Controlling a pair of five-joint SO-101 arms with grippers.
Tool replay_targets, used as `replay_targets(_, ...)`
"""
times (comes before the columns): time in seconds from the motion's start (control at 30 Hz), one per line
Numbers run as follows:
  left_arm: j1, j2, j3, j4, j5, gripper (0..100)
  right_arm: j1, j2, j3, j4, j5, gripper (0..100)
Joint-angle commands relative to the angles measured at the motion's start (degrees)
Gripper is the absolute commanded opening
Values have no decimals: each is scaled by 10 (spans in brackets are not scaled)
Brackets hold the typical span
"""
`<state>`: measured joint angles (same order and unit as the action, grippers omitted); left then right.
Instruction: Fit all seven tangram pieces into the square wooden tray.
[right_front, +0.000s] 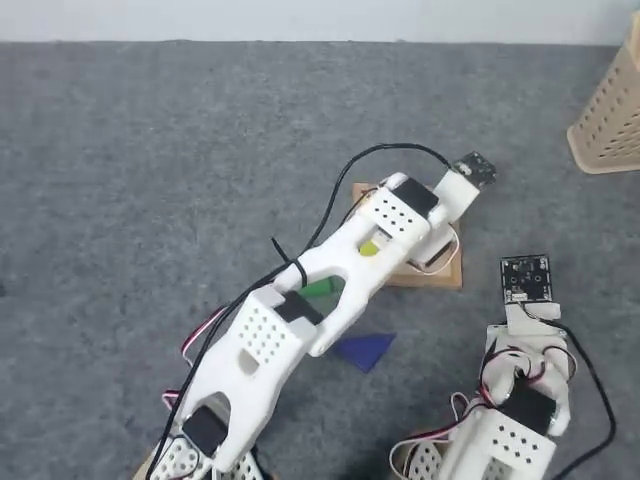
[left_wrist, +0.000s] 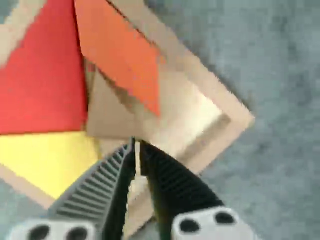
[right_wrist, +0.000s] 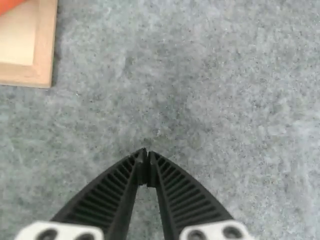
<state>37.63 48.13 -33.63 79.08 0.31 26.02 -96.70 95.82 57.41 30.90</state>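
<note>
1. Step in hand, as I judge it: filling is partway. The left gripper (left_wrist: 136, 146) hangs over the tray (left_wrist: 235, 120), its jaws pressed almost together with nothing between them. This looks like seating or nudging a piece rather than carrying one.
2. The tray lies on the carpet (right_front: 150, 150) under the left wrist. The right gripper (right_wrist: 146, 152) is closed and empty, low over bare carpet just off a tray corner.
3. Next move: the orange piece (left_wrist: 125, 55) seems to sit raised, casting a shadow on the bare tray floor. It probably needs pressing flat before another piece goes in. Then a loose piece must be fetched, which calls for spreading the jaws.
4. Count: 1 tray and 2 grippers.
5. Pieces seen: 6 of 7.
   - 4 in the tray: red piece (left_wrist: 40, 85), orange piece, yellow piece (left_wrist: 50, 160), tan piece.
   - 2 on the carpet beside it: green piece (right_front: 320, 290), blue piece (right_front: 365, 350).
</note>
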Motion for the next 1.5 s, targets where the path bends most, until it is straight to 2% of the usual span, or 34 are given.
replay_targets(0.0,-25,14,-84,17,-5,13,0,-12,11,5,-5,6)
replay_targets(0.3,-29,84,-272,99,-22,13,0,-12,11,5,-5,6)
replay_targets(0.57,-40,85,-436,217,-20,13,0,-12,11,6,-4,6)
replay_targets(0.67,-72,77,-451,216,-20,13,0,-12,11,7,-4,6)
replay_targets(0.87,-72,107,-417,216,-20,13,0,-12,11,7,-4,6)
replay_targets(0.97,-115,70,-414,218,-20,13,0,-12,11,7,-4,6)
replay_targets(1.03,-163,21,-372,219,-20,13,-2,-12,11,8,-4,6)
replay_targets(1.13,-235,-75,-235,218,-25,13,-19,-11,11,9,-4,6)
replay_targets(1.3,-355,-288,-35,216,-84,13,-36,-11,11,9,1,6)
replay_targets(1.47,-475,-514,141,207,-153,13,-78,-12,10,29,36,6)
